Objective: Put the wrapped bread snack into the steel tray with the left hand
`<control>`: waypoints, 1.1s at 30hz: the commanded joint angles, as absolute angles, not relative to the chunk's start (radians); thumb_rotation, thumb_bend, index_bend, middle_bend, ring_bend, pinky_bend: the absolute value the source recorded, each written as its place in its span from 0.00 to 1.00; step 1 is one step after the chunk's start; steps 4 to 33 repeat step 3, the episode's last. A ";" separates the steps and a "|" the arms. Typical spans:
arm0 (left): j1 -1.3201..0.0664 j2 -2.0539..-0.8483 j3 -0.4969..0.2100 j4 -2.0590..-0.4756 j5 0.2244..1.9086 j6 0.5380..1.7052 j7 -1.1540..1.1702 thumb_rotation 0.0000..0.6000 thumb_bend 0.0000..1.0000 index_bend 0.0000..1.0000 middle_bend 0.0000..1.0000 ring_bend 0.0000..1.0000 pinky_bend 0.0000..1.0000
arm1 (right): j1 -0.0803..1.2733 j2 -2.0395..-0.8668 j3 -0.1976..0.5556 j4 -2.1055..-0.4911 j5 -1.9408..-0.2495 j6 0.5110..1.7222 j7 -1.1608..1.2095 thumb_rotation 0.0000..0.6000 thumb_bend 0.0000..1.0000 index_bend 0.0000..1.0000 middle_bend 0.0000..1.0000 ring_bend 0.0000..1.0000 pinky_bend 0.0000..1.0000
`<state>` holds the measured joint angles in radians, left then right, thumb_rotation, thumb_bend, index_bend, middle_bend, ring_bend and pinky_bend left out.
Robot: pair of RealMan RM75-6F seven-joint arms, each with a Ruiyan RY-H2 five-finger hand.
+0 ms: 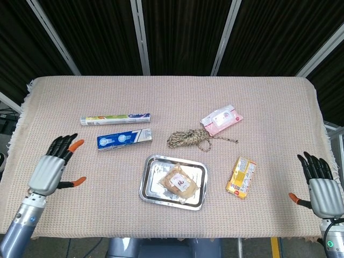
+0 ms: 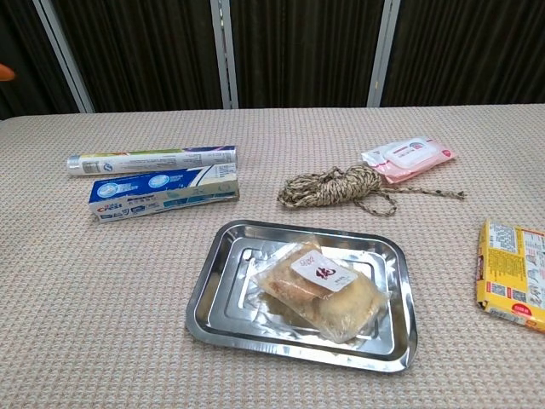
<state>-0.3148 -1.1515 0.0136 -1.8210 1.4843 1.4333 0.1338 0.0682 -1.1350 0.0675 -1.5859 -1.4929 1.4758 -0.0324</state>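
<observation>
The wrapped bread snack (image 1: 178, 183) (image 2: 324, 290), in clear plastic with a white label, lies flat inside the steel tray (image 1: 151, 189) (image 2: 223, 319) near the table's front middle. My left hand (image 1: 52, 168) hovers far to the left of the tray, fingers spread, holding nothing. In the chest view only an orange fingertip shows at the left edge. My right hand (image 1: 320, 183) stays at the table's right front corner, fingers spread and empty.
A blue toothpaste box (image 1: 123, 140) (image 2: 163, 192) and a slim tube box (image 1: 115, 118) (image 2: 152, 158) lie back left of the tray. A rope coil (image 1: 189, 138) (image 2: 336, 187), a pink wipes pack (image 1: 221, 119) (image 2: 408, 158) and a yellow snack box (image 1: 241, 177) (image 2: 513, 273) sit to the right.
</observation>
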 commanded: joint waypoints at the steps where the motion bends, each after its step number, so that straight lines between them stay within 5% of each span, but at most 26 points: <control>1: -0.261 -1.118 0.044 -1.804 1.489 1.479 0.106 0.90 0.11 0.12 0.00 0.00 0.00 | 0.071 -1.137 0.069 -1.584 -1.495 1.476 -0.033 1.00 0.00 0.01 0.00 0.00 0.00; 33: -0.240 -1.114 0.050 -1.794 1.490 1.499 0.095 0.90 0.11 0.12 0.00 0.00 0.00 | 0.071 -1.139 0.070 -1.582 -1.497 1.479 -0.032 1.00 0.00 0.01 0.00 0.00 0.00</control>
